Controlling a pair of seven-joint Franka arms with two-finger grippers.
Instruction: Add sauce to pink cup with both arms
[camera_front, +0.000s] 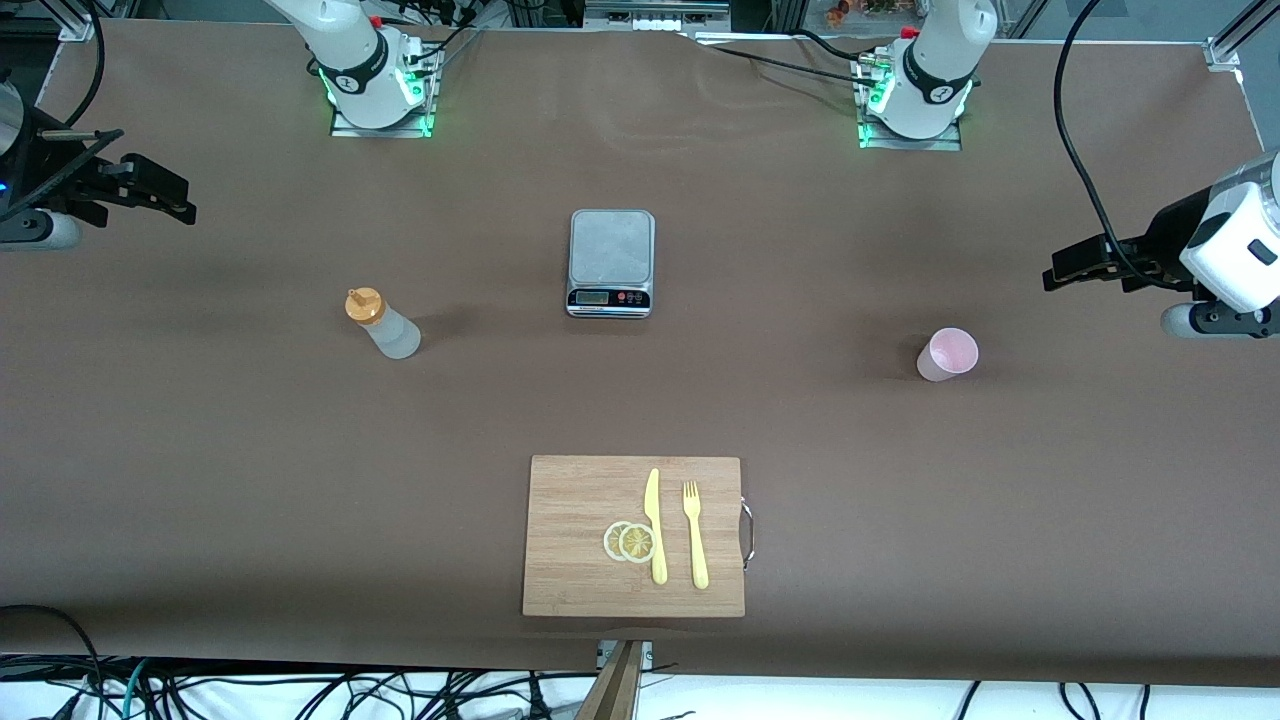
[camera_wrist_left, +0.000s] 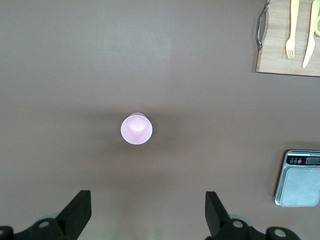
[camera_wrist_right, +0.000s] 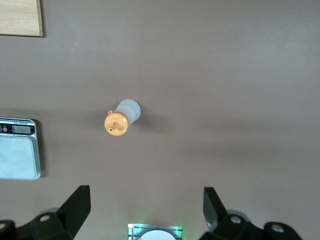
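From the front camera, a brown mat covers the table (camera_front: 200, 480) from end to end, smooth and bare apart from a few things. White floor with loose black cables shows along the edge nearest the camera, and metal framing stands past my two bases.

My left gripper (camera_front: 1075, 268) hangs in the air over the left arm's end of the table, jaws apart and empty. My right gripper (camera_front: 150, 195) hangs over the right arm's end, jaws likewise apart and empty.

The pink cup (camera_front: 947, 354) stands upright toward the left arm's end. The sauce (camera_front: 381, 323) stands toward the right arm's end. Between them, farther from the camera, sits a grey scale (camera_front: 611, 262); its display and buttons are too small to read. Nearer the camera lies a wooden cutting board (camera_front: 575, 560) carrying two lemon slices (camera_front: 630, 541), a yellow knife (camera_front: 655, 525) and a yellow fork (camera_front: 695, 535). Nothing stands between either gripper and its target.

In the left wrist view, my fingers (camera_wrist_left: 77, 212) stand wide apart with the cup (camera_wrist_left: 136, 128) on the mat between and ahead of them, well apart from both. The scale (camera_wrist_left: 300, 180) and a corner of the board (camera_wrist_left: 280, 60) show at the edge.

In the right wrist view, my fingers (camera_wrist_right: 75, 207) are spread wide, the sauce bottle (camera_wrist_right: 121, 118) standing clear of them, its orange cap toward the lens. The scale (camera_wrist_right: 17, 155) shows at one edge.
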